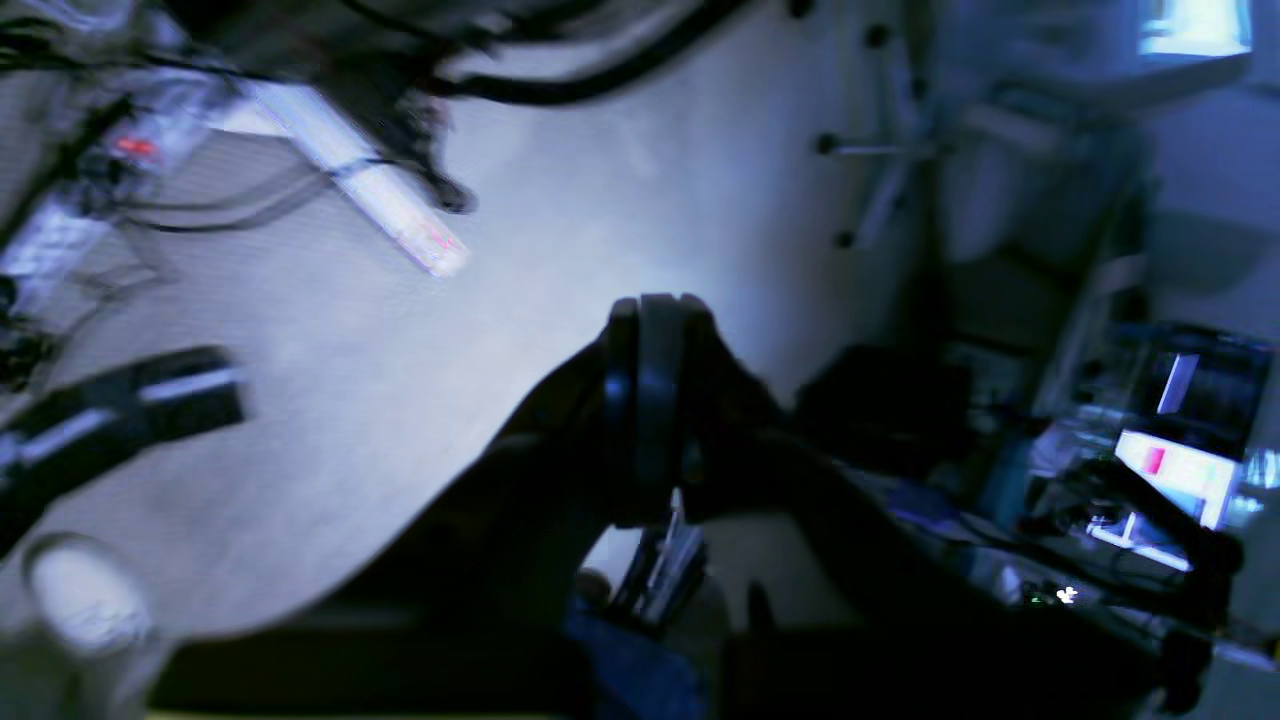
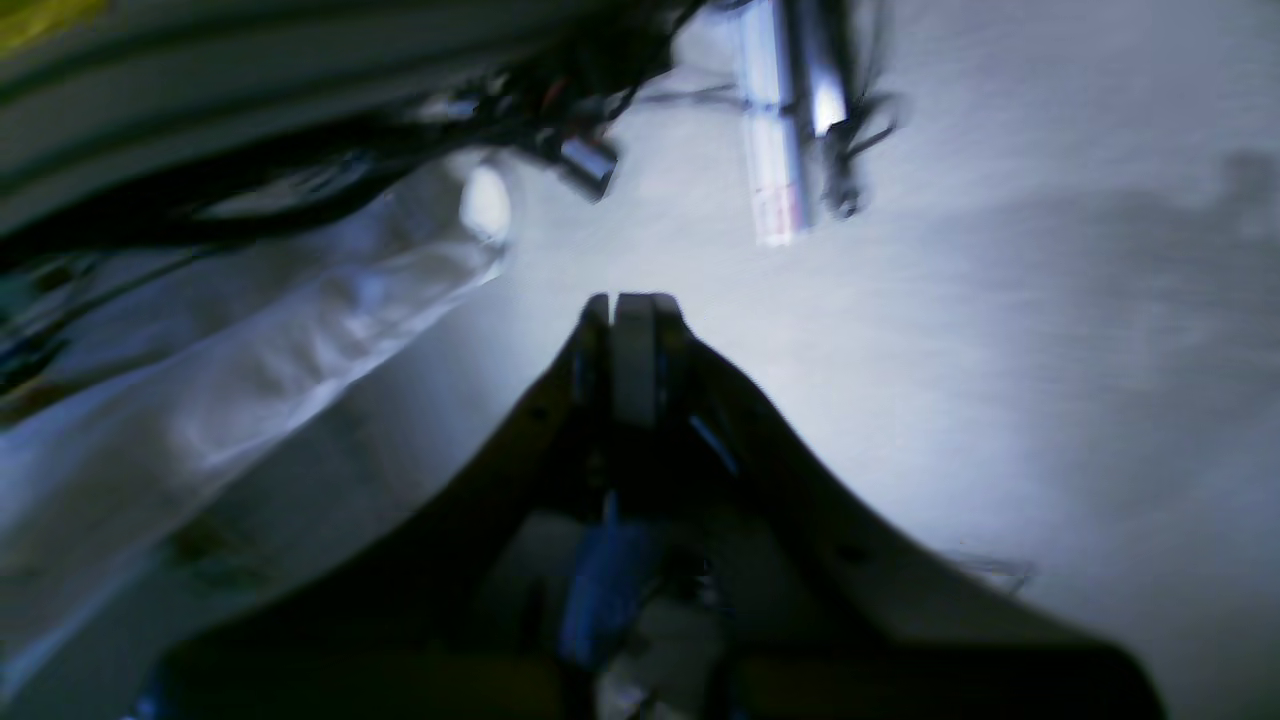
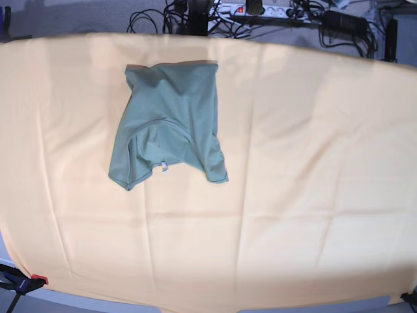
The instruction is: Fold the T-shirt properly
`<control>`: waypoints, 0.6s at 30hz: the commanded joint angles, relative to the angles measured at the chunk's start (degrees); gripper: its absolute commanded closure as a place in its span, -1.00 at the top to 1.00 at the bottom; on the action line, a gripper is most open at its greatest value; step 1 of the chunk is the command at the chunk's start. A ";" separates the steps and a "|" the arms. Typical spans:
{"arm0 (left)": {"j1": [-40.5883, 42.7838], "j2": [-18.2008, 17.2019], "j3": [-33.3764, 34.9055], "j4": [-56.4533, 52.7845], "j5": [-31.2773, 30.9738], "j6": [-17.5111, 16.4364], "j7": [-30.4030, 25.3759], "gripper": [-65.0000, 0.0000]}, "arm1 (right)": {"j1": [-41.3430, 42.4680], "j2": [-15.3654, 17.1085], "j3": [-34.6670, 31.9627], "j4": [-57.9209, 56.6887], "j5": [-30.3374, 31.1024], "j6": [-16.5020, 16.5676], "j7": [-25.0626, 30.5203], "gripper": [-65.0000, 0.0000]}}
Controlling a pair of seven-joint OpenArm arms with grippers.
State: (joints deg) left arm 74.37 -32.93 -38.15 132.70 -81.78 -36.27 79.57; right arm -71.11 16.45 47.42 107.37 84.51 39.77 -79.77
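The sage-green T-shirt (image 3: 172,111) lies crumpled and partly folded over itself at the back left of the table, its small white tag (image 3: 163,166) showing at the near edge. Neither arm appears in the base view. In the blurred left wrist view my left gripper (image 1: 650,310) is shut with nothing in it, over pale floor. In the right wrist view my right gripper (image 2: 630,305) is likewise shut and holds nothing, also above the floor. The T-shirt does not show in either wrist view.
A large yellow-orange cloth (image 3: 313,195) covers the whole table. Cables and a power strip (image 3: 260,10) lie behind its far edge. A clamp (image 3: 26,282) grips the front left corner. A power strip (image 1: 370,190) and lit screens (image 1: 1170,470) show on the floor side.
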 commanded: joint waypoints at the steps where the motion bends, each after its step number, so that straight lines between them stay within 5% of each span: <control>1: 0.63 0.57 0.63 -1.22 2.62 -0.57 0.43 -1.00 | -1.09 0.42 -1.46 -1.38 0.49 0.23 -0.23 -1.00; 7: -3.28 1.81 11.85 -15.17 13.86 -0.11 -8.72 -1.00 | 5.51 0.57 -14.91 -13.99 -0.85 0.23 -0.23 -1.00; 18: -29.70 7.13 31.78 -51.82 32.48 -0.63 -23.30 -1.00 | 25.40 0.55 -34.91 -39.93 -36.24 0.23 27.28 -1.00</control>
State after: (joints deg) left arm 43.88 -25.12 -6.02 79.88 -48.16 -36.93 55.70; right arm -44.82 16.14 12.10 66.76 47.03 39.70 -51.68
